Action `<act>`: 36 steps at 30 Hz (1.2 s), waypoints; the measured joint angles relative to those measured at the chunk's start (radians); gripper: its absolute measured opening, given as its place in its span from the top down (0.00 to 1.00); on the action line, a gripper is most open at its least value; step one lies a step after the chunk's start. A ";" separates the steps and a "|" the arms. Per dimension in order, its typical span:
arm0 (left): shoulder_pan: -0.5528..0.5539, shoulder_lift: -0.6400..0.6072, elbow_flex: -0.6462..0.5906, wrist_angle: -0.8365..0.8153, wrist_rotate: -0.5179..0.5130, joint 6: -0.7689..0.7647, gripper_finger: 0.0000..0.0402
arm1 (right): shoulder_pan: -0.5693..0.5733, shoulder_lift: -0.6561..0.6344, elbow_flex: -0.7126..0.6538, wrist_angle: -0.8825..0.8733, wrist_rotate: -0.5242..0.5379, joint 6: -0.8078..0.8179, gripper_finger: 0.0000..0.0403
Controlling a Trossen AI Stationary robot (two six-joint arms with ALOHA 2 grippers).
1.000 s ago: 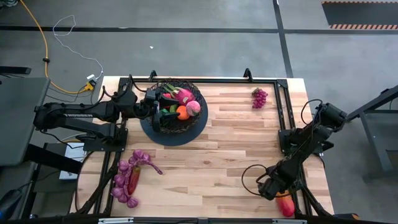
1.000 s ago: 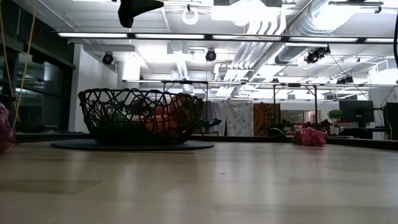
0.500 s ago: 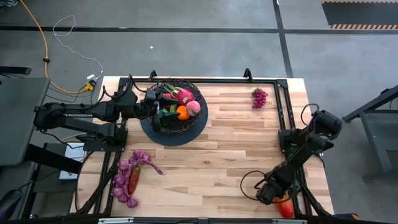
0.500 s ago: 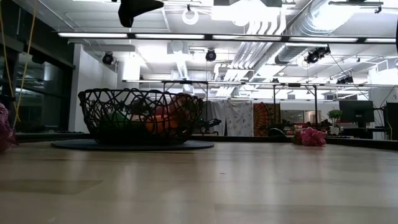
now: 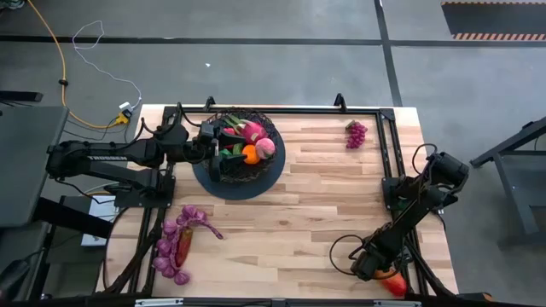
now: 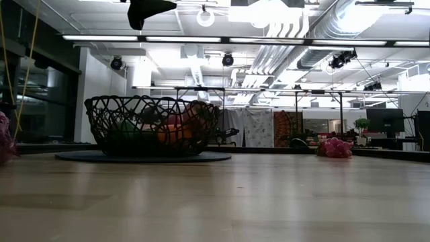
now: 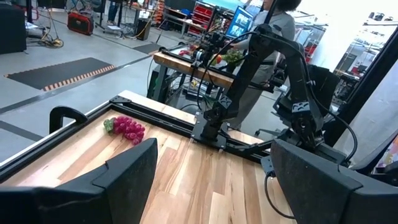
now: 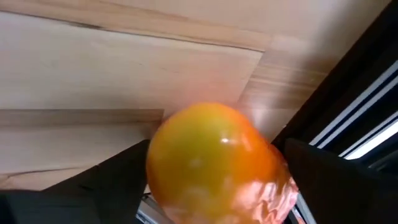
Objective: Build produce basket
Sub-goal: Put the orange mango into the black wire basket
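Note:
The black wire basket (image 5: 237, 153) stands on a dark round base at the far left and holds an orange, pink and green produce. My left gripper (image 7: 211, 180) hovers open and level over the basket's left rim (image 5: 209, 145). A red-orange mango (image 8: 211, 162) lies on the wood at the table's near right corner (image 5: 394, 282). My right gripper (image 5: 378, 269) slants down over it, open, with one finger on each side. In the low view the basket (image 6: 153, 126) and my left gripper show, but my right gripper does not. My right gripper's fingers (image 8: 118, 180) stand close against the mango's two sides (image 8: 155, 155), slanting down from above. The mango lies on the table. Whether the fingers touch it, I cannot tell.
A purple grape bunch (image 5: 356, 134) lies at the far right. A string of purple bulbs and a red piece (image 5: 177, 243) lie at the near left. A black frame rail (image 8: 348, 106) runs along the table edge right beside the mango. Bare wood fills the middle.
My right gripper has sunk and moved a little toward the table's near edge, coming down over the mango, which now shows less in the high view. The mango and the basket have stayed in place.

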 joint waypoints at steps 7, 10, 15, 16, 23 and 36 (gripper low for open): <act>0.000 0.000 0.000 0.000 0.000 0.000 0.25 | 0.000 -0.020 0.000 0.001 0.007 -0.029 0.35; 0.001 0.000 0.000 0.000 0.000 0.000 0.25 | -0.002 -0.031 0.000 0.000 0.011 -0.056 0.41; 0.001 0.000 0.000 0.000 0.000 0.000 0.25 | -0.002 -0.092 0.000 -0.035 0.075 -0.060 0.42; 0.001 0.000 0.000 0.000 0.000 0.000 0.25 | -0.005 -0.112 0.000 -0.050 0.091 -0.061 0.41; 0.001 0.000 0.000 0.001 0.000 0.000 0.25 | -0.068 -0.295 0.000 -0.129 0.383 -0.152 0.42; 0.006 0.000 0.000 0.011 0.003 -0.014 0.25 | -0.522 -0.502 0.000 0.019 0.756 -0.904 0.42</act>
